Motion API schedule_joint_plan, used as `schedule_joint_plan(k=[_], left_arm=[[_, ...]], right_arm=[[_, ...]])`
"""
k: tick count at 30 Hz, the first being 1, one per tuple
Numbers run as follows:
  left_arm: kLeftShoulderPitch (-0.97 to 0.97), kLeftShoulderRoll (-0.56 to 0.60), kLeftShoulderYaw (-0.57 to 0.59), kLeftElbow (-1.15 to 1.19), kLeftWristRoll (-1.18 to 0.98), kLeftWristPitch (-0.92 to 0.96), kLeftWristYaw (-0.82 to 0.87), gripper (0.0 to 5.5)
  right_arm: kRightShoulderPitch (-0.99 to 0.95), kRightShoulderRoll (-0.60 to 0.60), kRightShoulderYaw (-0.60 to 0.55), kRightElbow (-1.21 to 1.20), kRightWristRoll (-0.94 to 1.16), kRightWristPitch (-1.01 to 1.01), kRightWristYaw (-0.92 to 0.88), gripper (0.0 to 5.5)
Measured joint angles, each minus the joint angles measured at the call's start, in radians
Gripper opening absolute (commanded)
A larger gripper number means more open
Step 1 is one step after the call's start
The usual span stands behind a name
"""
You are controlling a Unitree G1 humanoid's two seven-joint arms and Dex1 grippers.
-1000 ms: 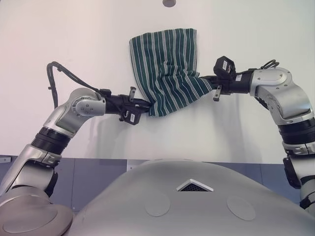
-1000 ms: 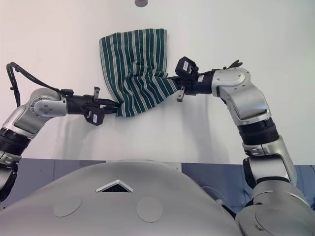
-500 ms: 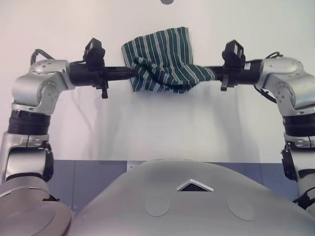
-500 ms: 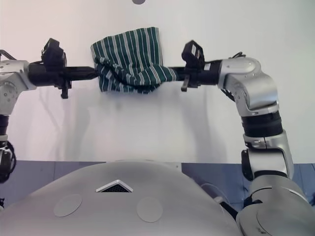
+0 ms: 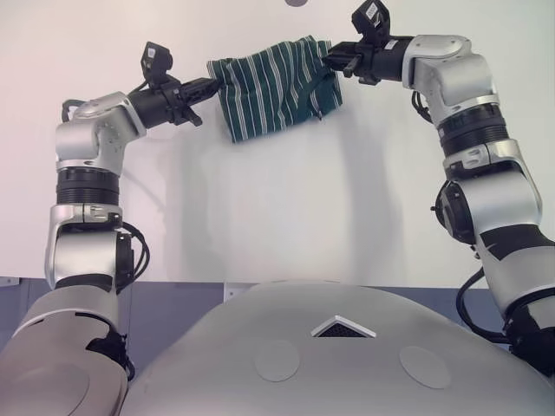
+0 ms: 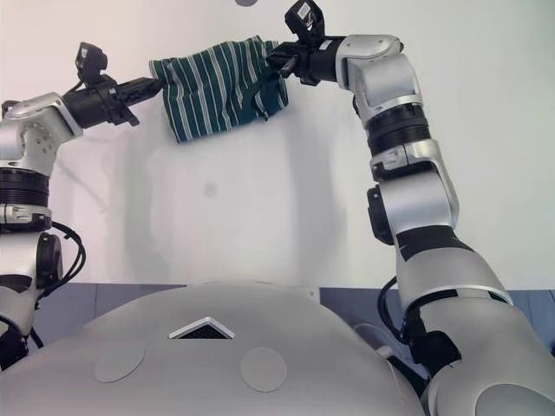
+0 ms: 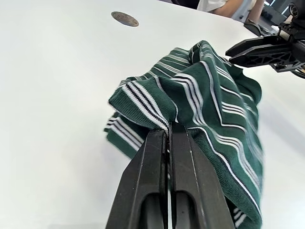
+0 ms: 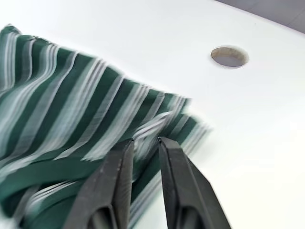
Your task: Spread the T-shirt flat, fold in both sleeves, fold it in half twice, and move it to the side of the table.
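Two grippers, one T-shirt. At left, left gripper (image 7: 167,131) pinched tight on left edge of green striped T-shirt (image 5: 269,87), bunched at far middle. At right, right gripper (image 5: 329,59) part open at its far corner. One white table (image 5: 260,217), with one round hole (image 8: 229,56) just beyond.

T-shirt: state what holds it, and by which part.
Only the left gripper holds it: it pinches a folded edge of the T-shirt; the right gripper is part open at the opposite edge.

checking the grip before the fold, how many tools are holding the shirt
1. The left tool pinches the shirt at its left edge; the right tool is part open at its right corner. Only the left is shut on the cloth.
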Motion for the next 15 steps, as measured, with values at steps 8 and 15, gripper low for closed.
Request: schedule_joint_plan(k=[8, 15], left_arm=[[-0.033, -0.074, 0.088, 0.132, 0.13, -0.209, 0.178, 0.87], [-0.074, -0.106, 0.204, 0.244, 0.14, -0.289, 0.319, 0.87]], right_arm=[[0.016, 0.053, -0.077, -0.024, 0.009, -0.212, 0.038, 0.03], [0.044, 0.109, -0.112, 0.073, 0.042, 0.058, 0.068, 0.03]])
